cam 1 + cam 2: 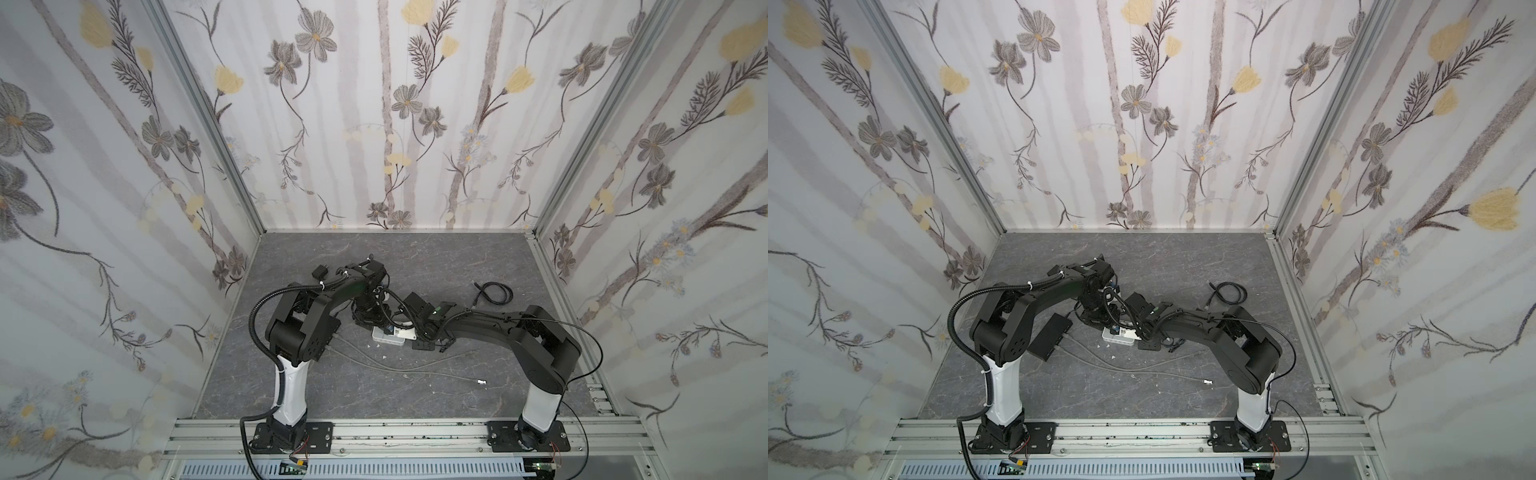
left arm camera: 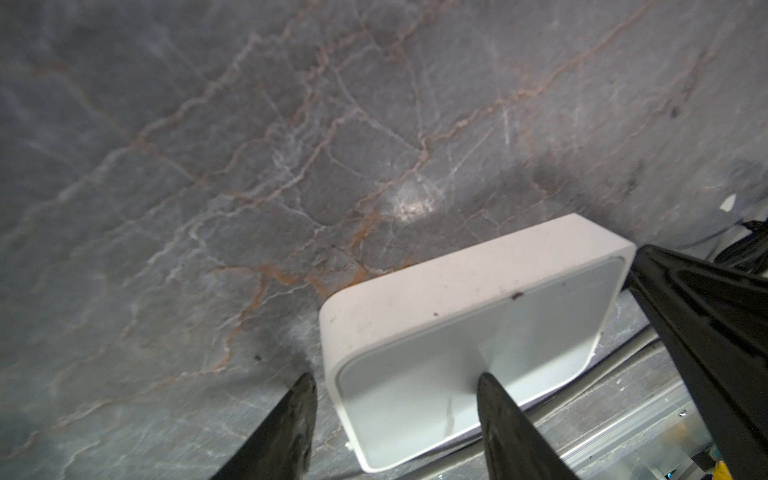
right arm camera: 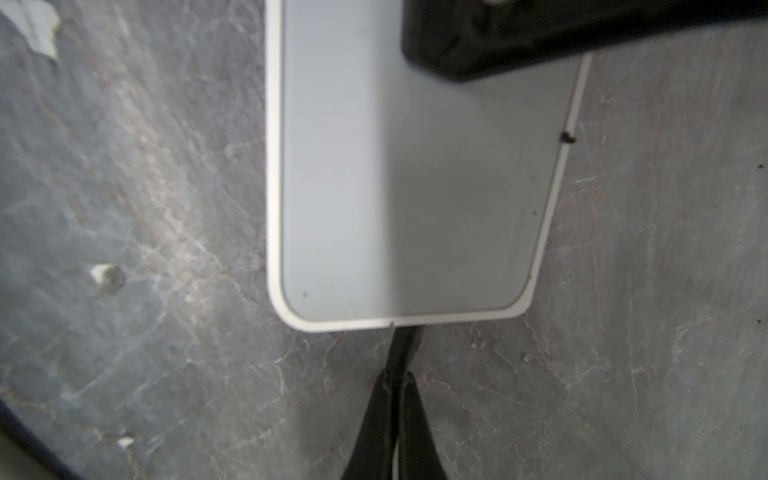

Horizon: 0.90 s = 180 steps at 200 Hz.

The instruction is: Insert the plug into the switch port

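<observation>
Two arms are meeting over the white switch (image 1: 388,336), which is lying flat near the middle of the grey tabletop (image 1: 415,257). The left fingers (image 2: 498,415) are standing apart and not clamping. One tip is resting on the switch's top face, and the other is hanging just off its short end over bare tabletop. This is seemingly pinning the box so that a push from the side is not sliding it. The right fingers (image 3: 374,415) are pressing together, pinching a thin dark stub that I am taking for the plug (image 3: 403,345). Its tip is touching the switch's side wall at the edge. The port itself is hiding under the rim, so I cannot tell whether the plug is seating or only butting the wall. I am judging the insertion as under way, not confirmed. Spare leads are lying clear of the work: a coiled black cable (image 1: 496,293) beyond the right arm toward the back wall, and a grey cable (image 1: 415,368) trailing in front of the switch. The next push is calling for a straight line into the port, with the left tip bearing down on the box.
</observation>
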Motion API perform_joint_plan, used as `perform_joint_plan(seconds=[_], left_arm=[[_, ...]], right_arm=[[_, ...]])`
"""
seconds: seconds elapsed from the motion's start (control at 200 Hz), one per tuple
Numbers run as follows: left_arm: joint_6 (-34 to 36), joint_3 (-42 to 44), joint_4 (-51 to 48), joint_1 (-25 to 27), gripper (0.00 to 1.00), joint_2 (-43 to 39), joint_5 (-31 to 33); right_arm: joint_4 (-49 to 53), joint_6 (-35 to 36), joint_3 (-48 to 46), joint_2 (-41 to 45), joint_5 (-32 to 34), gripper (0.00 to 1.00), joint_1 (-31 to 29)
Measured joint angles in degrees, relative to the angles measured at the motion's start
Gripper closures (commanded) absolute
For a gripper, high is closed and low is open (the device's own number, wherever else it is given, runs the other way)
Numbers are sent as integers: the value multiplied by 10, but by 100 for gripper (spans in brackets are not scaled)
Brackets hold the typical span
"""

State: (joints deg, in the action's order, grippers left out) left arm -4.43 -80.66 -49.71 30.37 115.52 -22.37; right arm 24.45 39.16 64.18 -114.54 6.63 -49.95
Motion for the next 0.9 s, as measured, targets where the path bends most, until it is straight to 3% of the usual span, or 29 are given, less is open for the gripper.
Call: perform_joint_plan(seconds=[0.54, 0.899], left_arm=[[16, -2, 0, 9, 38, -1, 13], [12, -3, 0, 13, 38, 1, 5]], right_arm=[[12, -1, 2, -2, 0, 100, -2], [-32, -1, -37, 17, 11, 99, -2]])
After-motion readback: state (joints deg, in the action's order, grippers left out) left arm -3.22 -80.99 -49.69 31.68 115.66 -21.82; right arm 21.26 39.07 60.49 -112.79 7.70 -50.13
